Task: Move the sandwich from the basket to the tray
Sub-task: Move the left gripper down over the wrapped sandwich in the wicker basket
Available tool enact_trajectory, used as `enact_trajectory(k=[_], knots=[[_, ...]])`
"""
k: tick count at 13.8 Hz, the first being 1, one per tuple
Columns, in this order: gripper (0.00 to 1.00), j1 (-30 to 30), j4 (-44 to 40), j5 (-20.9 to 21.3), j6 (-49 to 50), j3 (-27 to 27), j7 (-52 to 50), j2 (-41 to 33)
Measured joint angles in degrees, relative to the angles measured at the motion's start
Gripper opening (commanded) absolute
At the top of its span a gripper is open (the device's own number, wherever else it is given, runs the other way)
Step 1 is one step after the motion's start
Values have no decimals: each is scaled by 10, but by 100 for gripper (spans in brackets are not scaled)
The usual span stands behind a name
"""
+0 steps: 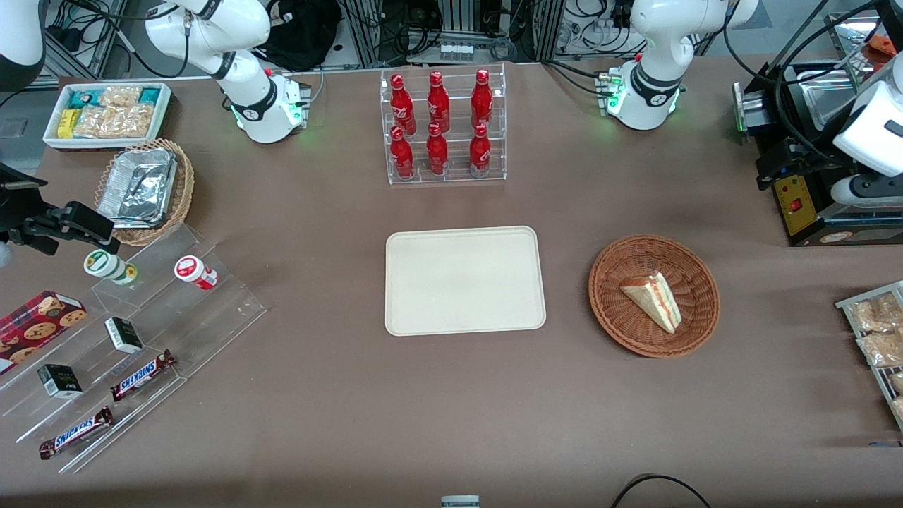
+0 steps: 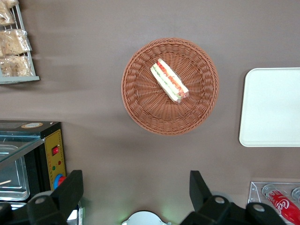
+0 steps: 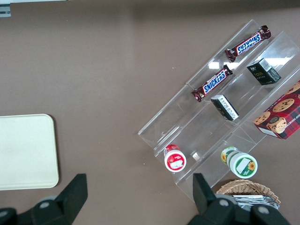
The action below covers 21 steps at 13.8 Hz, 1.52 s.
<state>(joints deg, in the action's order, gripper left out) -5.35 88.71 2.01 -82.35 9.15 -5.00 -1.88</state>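
Bare cream tray (image 1: 465, 280) flat at table centre, long axis running between the two arm ends. Beside it, toward the working arm's end, round reddish-brown basket (image 1: 654, 295) holding the sandwich (image 1: 652, 301), a wedge on its side, long axis diagonal, narrow end nearest the front camera. Red and green filling stripe plain only in the left wrist view (image 2: 169, 80); broad white bread face only from the front. Gripper (image 2: 136, 190) raised high above the table, aimed straight down, fingers (image 2: 70, 192) spread wide, nothing between them, well apart from the basket.
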Motion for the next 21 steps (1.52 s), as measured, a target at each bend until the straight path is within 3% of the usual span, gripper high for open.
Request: enact_trajectory(k=[7,10,14,21], knots=[[100,0,2,1,-8,0,-2,20],[100,1,18,26,-48,0,-47,64],[100,5,111,30,-192,5,-160,101],[100,29,325,30,-475,9,-412,95]])
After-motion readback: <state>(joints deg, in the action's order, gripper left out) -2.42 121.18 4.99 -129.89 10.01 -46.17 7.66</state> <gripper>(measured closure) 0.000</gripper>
